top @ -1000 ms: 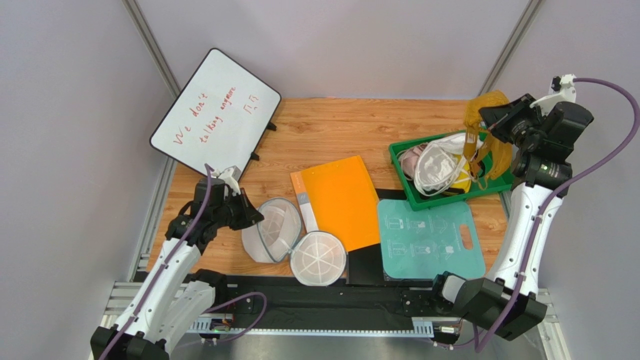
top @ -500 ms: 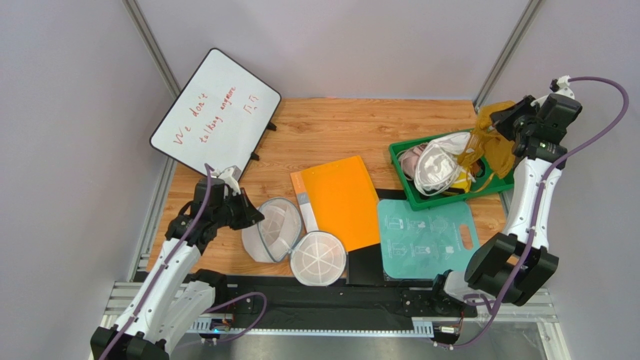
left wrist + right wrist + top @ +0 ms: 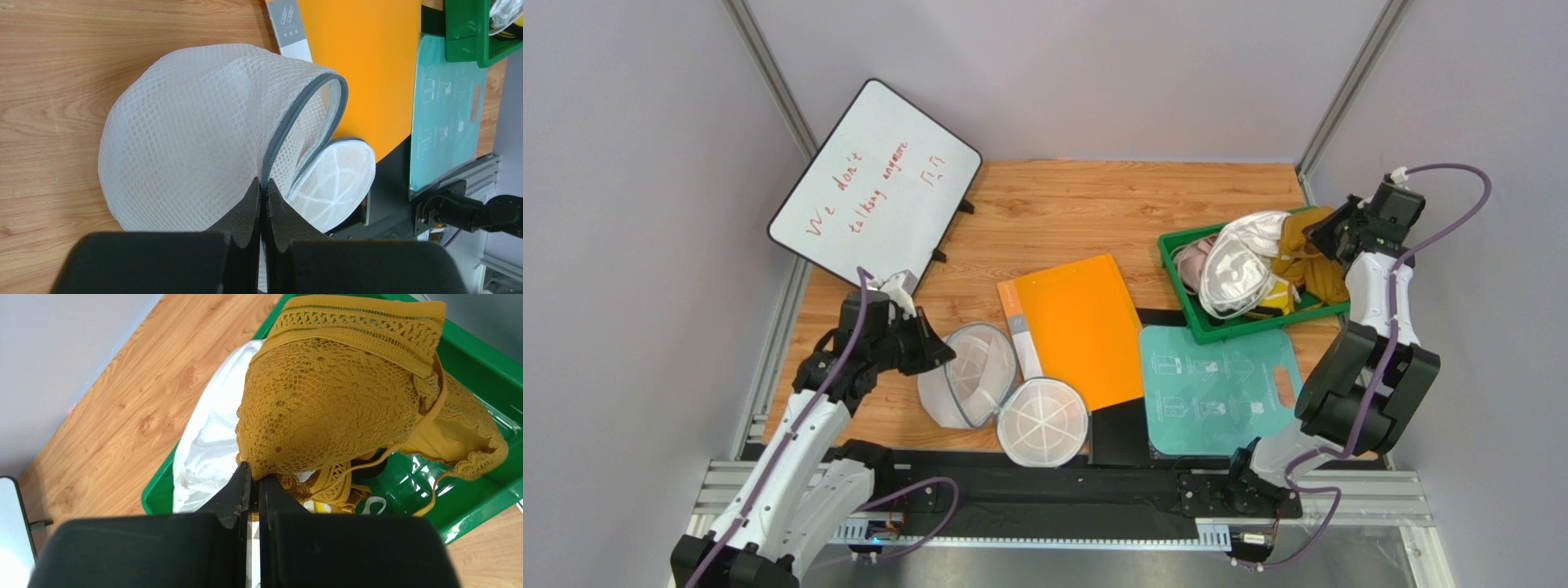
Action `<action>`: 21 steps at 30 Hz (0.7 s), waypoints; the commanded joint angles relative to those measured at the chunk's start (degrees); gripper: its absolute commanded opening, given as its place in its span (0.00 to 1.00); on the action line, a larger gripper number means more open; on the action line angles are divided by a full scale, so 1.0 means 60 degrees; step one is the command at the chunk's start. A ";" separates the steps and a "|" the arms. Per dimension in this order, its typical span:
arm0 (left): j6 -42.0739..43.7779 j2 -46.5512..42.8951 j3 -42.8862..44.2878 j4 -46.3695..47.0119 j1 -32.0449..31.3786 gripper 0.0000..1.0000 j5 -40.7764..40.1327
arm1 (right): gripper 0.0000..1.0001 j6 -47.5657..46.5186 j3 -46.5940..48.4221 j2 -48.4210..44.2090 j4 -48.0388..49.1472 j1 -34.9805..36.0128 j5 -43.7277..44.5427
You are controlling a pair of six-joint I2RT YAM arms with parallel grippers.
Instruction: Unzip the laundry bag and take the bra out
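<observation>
Nearest the arms, just left of the orange rectangular sheet (image 3: 1075, 328) on the wooden tabletop (image 3: 1063, 214), lies the round white mesh laundry bag (image 3: 967, 374). It is unzipped, and its flat circular lid (image 3: 1042, 420) is flopped open on the near side. The left end effector (image 3: 264, 199) is pinched together on the bag's grey zipper rim.

Farther back, to the right of the orange sheet, the right end effector (image 3: 251, 481) is clamped on the lower edge of the mustard-brown lace bra (image 3: 331, 404). The bra is out of the bag and held over the green plastic tray (image 3: 485, 355). It touches the white garment (image 3: 209, 441) lying in the tray.

The bra looks light, limp and open-knit, so it is likely to stretch. Its thin straps trail into the tray, where they could snag on other clothing. The firmer banded edge seems the safest place to hold it. The bag also looks light and floppy and apt to slide, and its stiffer zipper rim offers the best purchase.
</observation>
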 commanded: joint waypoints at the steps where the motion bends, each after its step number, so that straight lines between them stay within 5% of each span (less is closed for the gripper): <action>1: 0.0139 -0.0136 0.0051 0.0326 0.0038 0.00 0.0223 | 0.00 0.0187 -0.0183 -0.0095 0.0637 -0.0106 0.0661; 7: 0.0139 -0.0150 0.0051 0.0326 0.0038 0.00 0.0267 | 0.01 0.0290 0.0358 0.0784 -0.0197 -0.0268 0.0603; 9: 0.0139 -0.0136 0.0037 0.0326 0.0038 0.00 0.0224 | 0.20 0.0377 0.0388 0.0873 -0.0271 -0.0268 0.0545; 10: 0.0139 -0.0136 0.0037 0.0326 0.0038 0.00 0.0238 | 0.45 0.0392 0.0402 0.0829 -0.0257 -0.0268 0.0356; 13: 0.0139 -0.0121 0.0037 0.0326 0.0038 0.00 0.0224 | 0.67 0.0422 0.0373 0.0596 -0.0256 -0.0239 0.0193; 17: 0.0139 -0.0106 0.0022 0.0341 0.0023 0.00 0.0223 | 0.89 0.0451 0.0344 0.0112 -0.0520 -0.0238 0.0398; 21: 0.0139 -0.0106 0.0022 0.0355 0.0038 0.00 0.0267 | 0.93 0.0349 0.0154 -0.0503 -0.0637 -0.0049 0.0428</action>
